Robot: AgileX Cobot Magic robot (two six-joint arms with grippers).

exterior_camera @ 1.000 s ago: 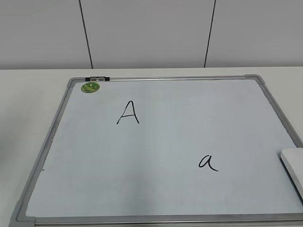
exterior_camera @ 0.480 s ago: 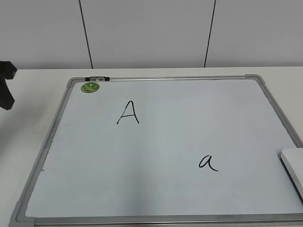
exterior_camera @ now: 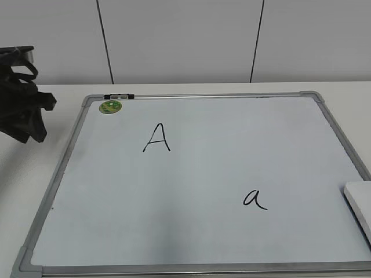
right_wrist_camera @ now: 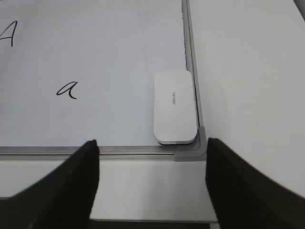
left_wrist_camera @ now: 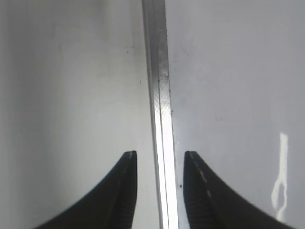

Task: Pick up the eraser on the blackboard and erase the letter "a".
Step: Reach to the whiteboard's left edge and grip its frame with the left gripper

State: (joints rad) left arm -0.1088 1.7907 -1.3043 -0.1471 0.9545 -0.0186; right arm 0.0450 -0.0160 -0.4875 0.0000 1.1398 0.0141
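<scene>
Eraser (right_wrist_camera: 175, 107) lies flat in the blackboard's (right_wrist_camera: 119, 52) near right corner, against the frame, ahead of and between the right gripper's (right_wrist_camera: 151, 148) spread fingers, untouched. Letter "a" (right_wrist_camera: 66, 89) sits to its left. Left gripper (left_wrist_camera: 160, 157), fingers parted, is in the air just left of the board's left frame rail.

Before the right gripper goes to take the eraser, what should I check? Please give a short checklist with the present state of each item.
1. Right gripper open and empty: ok.
2. Eraser free, nothing on top: ok; it lies flat in the corner of the blackboard.
3. Room to grasp its sides: cannot tell; one long side lies close along the frame.
4. Letter "a" not yet wiped: ok.
5. Left gripper away from the eraser: ok; it is open at the opposite frame edge.
</scene>
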